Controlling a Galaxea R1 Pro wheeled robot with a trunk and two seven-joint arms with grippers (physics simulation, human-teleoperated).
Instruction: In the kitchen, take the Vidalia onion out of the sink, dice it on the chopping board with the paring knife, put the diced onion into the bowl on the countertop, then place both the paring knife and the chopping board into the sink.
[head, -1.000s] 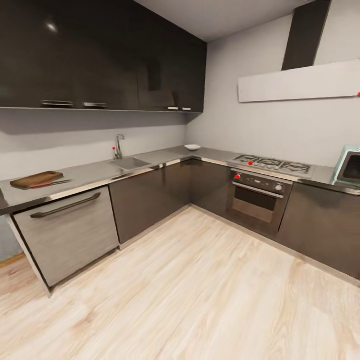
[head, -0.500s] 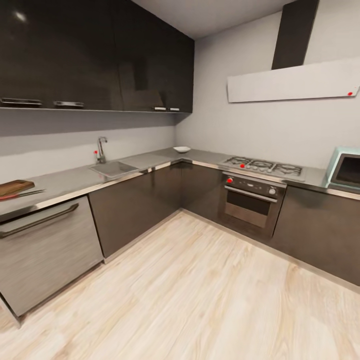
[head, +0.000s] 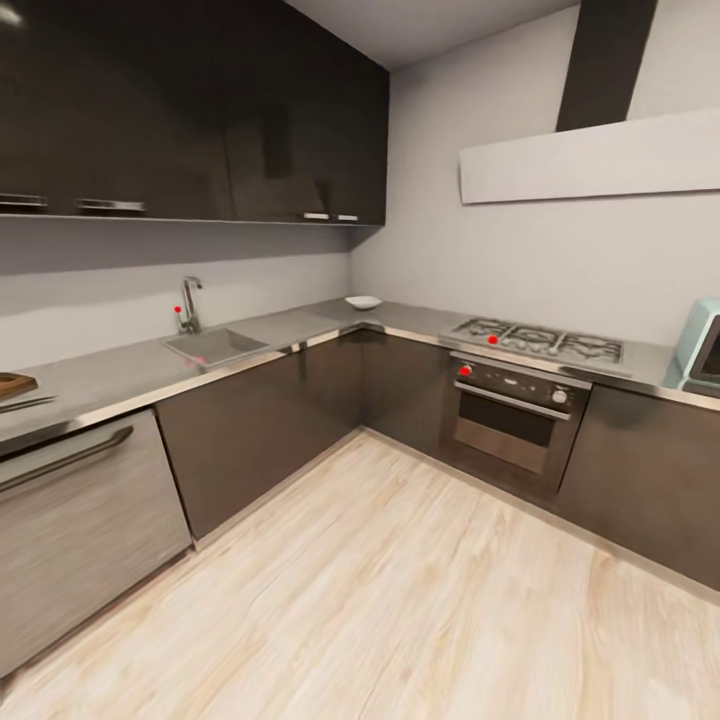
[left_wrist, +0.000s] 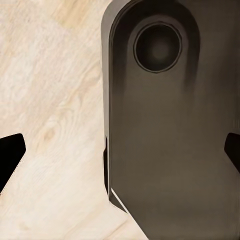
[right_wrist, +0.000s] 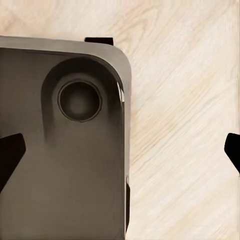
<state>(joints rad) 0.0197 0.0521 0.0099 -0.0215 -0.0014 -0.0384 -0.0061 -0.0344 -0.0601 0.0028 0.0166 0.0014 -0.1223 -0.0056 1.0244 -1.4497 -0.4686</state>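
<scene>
Sink (head: 213, 346) first: the grey steel basin is sunk into the countertop (head: 110, 375) along the left-hand wall, with the curved chrome tap (head: 188, 303) and its red knob standing at the basin's back edge. Whether anything lies in the basin cannot be made out from this far off. Further left on the same worktop, at the head view's very edge, a corner of the brown chopping board (head: 14, 384) shows, and just in front of it lies the thin dark tip of the paring knife (head: 25, 403) — the rest of both is cut off. The white bowl (head: 363, 301) sits well away from them, on the countertop at the inner corner where the two runs meet.

Beyond the bowl, on the right-hand run, there is a gas hob (head: 535, 342) above an oven (head: 518, 412) with red knobs, and a pale blue microwave (head: 703, 348) at the far edge. Dark wall cabinets (head: 190, 110) hang over the sink side. A pale wooden floor (head: 400, 590) spreads across the foreground.

Each wrist view looks down at that floor past a dark part of the robot's base. The left gripper (left_wrist: 120, 152) has its fingertips (left_wrist: 10, 152) at opposite edges — spread wide, holding nothing. The right gripper (right_wrist: 120, 155) is likewise spread wide and empty.
</scene>
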